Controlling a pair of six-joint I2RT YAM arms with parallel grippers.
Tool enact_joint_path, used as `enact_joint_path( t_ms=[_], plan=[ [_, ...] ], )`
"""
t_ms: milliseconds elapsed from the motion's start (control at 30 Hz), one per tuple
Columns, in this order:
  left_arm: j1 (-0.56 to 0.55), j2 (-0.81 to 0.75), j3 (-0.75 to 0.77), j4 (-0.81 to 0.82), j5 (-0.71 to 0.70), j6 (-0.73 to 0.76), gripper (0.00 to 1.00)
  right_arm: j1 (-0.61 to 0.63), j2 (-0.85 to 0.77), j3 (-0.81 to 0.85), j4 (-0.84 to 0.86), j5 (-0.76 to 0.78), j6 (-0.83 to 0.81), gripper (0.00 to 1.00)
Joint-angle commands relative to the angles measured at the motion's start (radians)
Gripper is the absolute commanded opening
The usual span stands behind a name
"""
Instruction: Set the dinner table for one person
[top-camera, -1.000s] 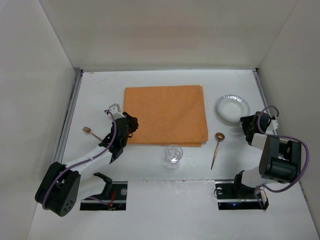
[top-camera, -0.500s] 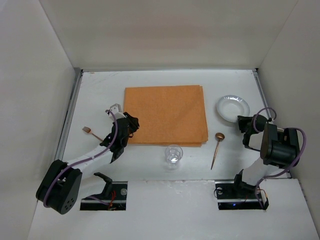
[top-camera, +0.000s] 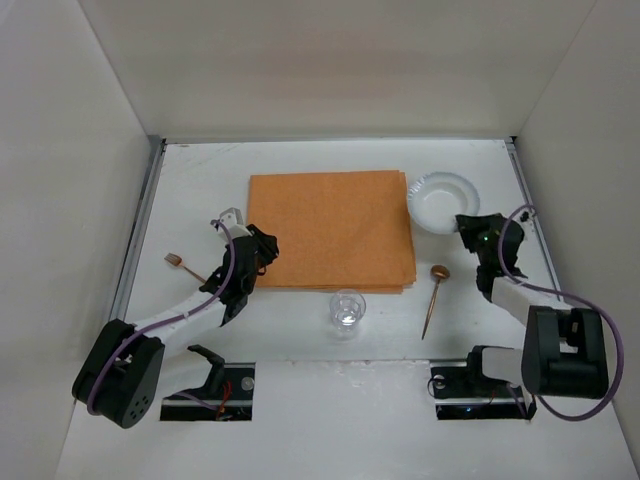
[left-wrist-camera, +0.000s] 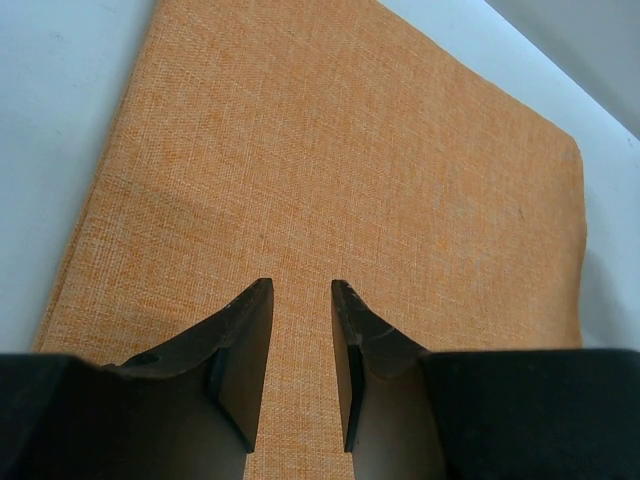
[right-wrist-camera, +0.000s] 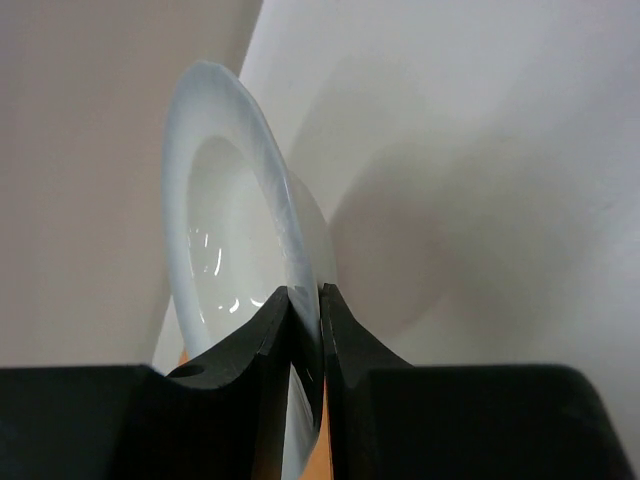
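The dinner table (top-camera: 300, 160) is the large white surface. An orange cloth mat (top-camera: 332, 228) lies at its middle. My right gripper (top-camera: 468, 226) is shut on the near rim of a white plate (top-camera: 438, 197), which is held off the table at the mat's right edge; in the right wrist view the plate (right-wrist-camera: 235, 230) stands on edge between my jaws (right-wrist-camera: 308, 300). My left gripper (top-camera: 266, 243) is open and empty over the mat's left edge (left-wrist-camera: 300, 290). A clear glass (top-camera: 347, 309) stands in front of the mat. A brown spoon (top-camera: 434, 296) lies to the right.
A small brown utensil (top-camera: 183, 265) lies on the table at the left, partly hidden behind my left arm. Metal rails (top-camera: 140, 225) run along the table's sides, with white walls around.
My right gripper has closed on the plate and carried it up and to the left, toward the mat's right edge. The left arm has not moved.
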Motion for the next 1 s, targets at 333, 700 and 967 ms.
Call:
enact_joint_path(
  t_ms=[333, 700, 967],
  plan=[
    [0.013, -0.038, -0.022, 0.059, -0.006, -0.006, 0.29, 0.577, 0.258, 0.406, -0.004, -0.033, -0.054, 0.16],
    [0.02, -0.009, -0.021, 0.059, 0.003, -0.015, 0.3, 0.648, 0.487, 0.566, -0.003, -0.087, -0.002, 0.17],
    [0.017, 0.0, -0.018, 0.061, -0.004, -0.014, 0.3, 0.652, 0.579, 0.569, -0.007, -0.119, 0.053, 0.21]
  ],
)
